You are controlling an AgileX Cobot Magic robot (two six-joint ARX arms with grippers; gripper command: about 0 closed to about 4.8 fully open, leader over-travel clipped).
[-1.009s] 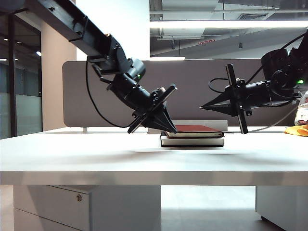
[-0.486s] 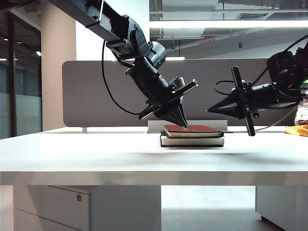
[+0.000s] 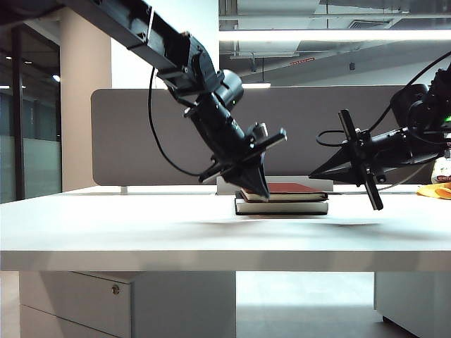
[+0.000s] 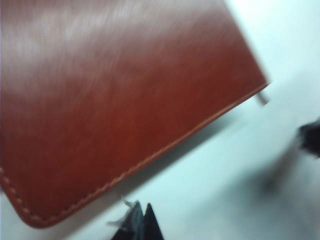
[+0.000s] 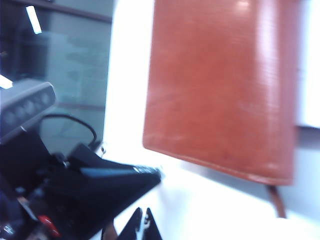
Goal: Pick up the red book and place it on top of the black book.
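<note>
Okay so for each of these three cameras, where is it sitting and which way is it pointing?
Exterior: at table-edge height, facing across the table; shows left gripper, right gripper.
Left wrist: above the red book, looking down; closed fingertips show.
Right wrist: beside the stack, looking at it; closed fingertips and the left arm.
All share the red book.

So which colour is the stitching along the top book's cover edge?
Reddish-brown, like the red book's cover; left wrist view shows it best.

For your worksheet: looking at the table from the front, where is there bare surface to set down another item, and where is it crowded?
Bare tabletop runs from the left edge to the stacked red book and black book, and along the front. It is crowded at the stack, where the shut left gripper sits. The shut right gripper hangs above the right side.
</note>
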